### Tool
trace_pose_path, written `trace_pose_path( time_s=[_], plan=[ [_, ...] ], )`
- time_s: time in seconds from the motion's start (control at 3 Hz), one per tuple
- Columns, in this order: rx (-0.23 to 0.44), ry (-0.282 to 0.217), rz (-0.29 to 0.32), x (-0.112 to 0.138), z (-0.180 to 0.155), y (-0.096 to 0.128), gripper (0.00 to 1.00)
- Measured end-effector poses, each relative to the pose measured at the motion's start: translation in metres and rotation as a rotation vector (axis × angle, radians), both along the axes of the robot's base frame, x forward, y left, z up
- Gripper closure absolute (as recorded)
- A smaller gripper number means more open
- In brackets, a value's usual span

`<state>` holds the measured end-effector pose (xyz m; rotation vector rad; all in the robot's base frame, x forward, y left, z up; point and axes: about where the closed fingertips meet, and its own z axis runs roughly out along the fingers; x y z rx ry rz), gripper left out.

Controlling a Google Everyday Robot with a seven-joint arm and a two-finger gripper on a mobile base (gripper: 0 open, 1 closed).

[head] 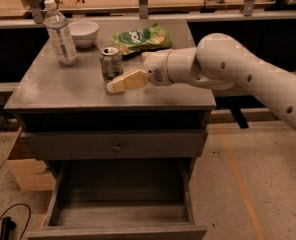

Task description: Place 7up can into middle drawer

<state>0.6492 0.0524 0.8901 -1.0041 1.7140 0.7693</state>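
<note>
The 7up can (110, 62) stands upright on the grey cabinet top (63, 91), left of centre. My gripper (116, 86) reaches in from the right on a white arm. Its cream tip sits just in front of the can's base, very close to it, low over the cabinet top. The middle drawer (123, 211) is pulled open below, with its plain grey floor and side walls showing and nothing in it. Above it is a closed drawer front with a small round knob (116, 146).
A clear water bottle (60, 34), a white bowl (84, 33) and a green snack bag (140, 38) stand behind the can on the cabinet top. A cardboard box (28, 171) sits on the floor to the left. A black cable (8, 224) lies at the lower left.
</note>
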Motion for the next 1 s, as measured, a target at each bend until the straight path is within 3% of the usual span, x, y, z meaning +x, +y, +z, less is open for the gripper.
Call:
trace_pose_path(
  time_s=[0.67, 1.0],
  plan=[
    [-0.002, -0.084, 0.041, 0.033, 0.001, 0.027, 0.35],
    [-0.011, -0.090, 0.048, 0.038, 0.001, 0.025, 0.58]
  ],
)
